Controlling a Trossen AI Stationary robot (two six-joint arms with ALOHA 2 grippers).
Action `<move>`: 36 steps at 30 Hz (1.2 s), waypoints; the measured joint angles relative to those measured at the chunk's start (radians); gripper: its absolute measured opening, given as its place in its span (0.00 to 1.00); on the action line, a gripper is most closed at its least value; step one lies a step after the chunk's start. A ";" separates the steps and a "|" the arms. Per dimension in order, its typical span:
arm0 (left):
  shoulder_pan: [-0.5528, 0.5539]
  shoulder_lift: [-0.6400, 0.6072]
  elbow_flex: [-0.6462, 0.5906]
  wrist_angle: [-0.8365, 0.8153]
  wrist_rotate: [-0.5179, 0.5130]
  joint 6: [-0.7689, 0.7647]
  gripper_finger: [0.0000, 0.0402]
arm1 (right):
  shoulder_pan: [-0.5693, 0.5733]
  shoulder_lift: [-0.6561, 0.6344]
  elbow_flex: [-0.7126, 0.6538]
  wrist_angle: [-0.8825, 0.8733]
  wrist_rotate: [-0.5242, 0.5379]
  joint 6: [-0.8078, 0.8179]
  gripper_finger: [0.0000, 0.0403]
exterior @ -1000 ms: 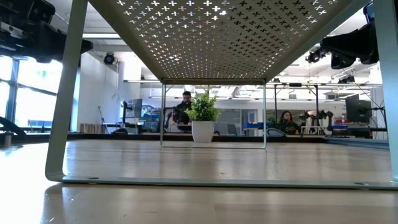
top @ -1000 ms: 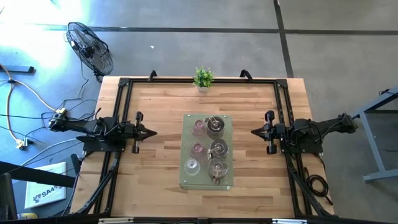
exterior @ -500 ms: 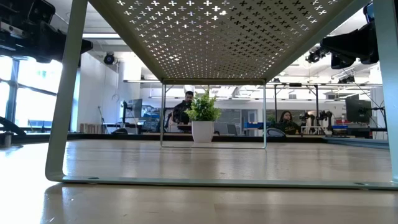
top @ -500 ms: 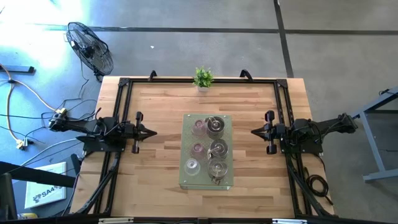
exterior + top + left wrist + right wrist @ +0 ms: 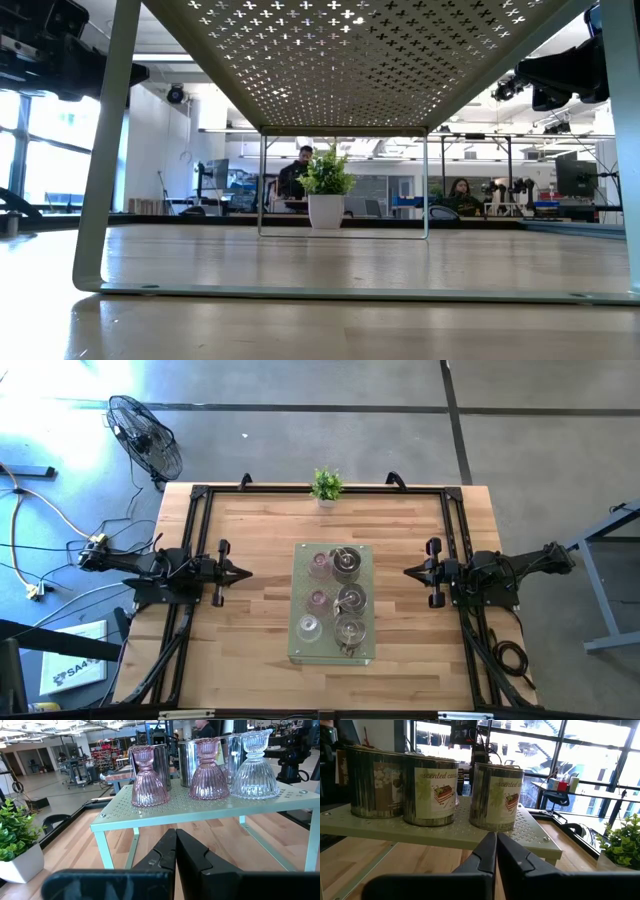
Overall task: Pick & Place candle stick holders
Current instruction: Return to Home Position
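Note:
The candle stick holders stand on their bases in two rows on a pale green perforated stand (image 5: 364, 552) at the table's middle. The row toward my left arm is two pink ribbed glass holders (image 5: 148, 777) (image 5: 208, 770) and a clear one (image 5: 256, 767). The row toward my right arm is three silvery tins (image 5: 429, 790). My left gripper (image 5: 245, 572) is shut and level, left of the stand and pointing at it. My right gripper (image 5: 408, 571) is shut and level on the stand's right. Neither touches anything.
A small potted plant (image 5: 326, 485) stands at the table's far edge, behind the stand. The stand rests on thin legs (image 5: 100, 200) with open space beneath its shelf. Bare wooden tabletop lies between each gripper and the stand. People sit in the room beyond.

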 joint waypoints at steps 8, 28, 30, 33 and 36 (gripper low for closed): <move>0.000 0.000 0.000 0.000 0.000 0.000 0.00 | 0.000 0.000 0.000 0.000 0.000 0.000 0.02; 0.000 0.000 0.000 0.000 0.000 0.000 0.00 | 0.000 0.000 0.000 0.000 0.000 0.000 0.01; 0.000 0.000 0.000 0.000 0.000 0.000 0.00 | 0.000 0.000 0.000 0.000 0.000 0.000 0.01; 0.000 0.000 0.000 0.000 0.000 0.000 0.00 | 0.000 0.000 0.000 0.000 0.000 0.000 0.01; 0.000 0.000 0.000 0.000 0.000 0.000 0.00 | 0.000 0.000 0.000 0.000 0.000 0.000 0.01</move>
